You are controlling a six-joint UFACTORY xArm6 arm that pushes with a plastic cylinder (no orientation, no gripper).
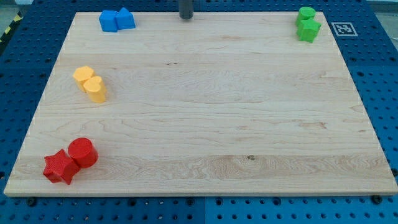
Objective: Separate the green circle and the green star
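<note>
From my remote feed, a pale wooden board [205, 112] with fine lengthwise grain and one small dark knot near the view's bottom filled most of the frame. It lay on a blue perforated table [379, 74] dotted with regular holes. A black-and-white marker tag [341, 28] sat beside the board's upper right corner. Yellow-black hazard tape [9, 29] showed at upper left. Light was even, shadows soft.

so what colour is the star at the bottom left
Red star, touching the red cylinder; the one camera view shows it.
</note>
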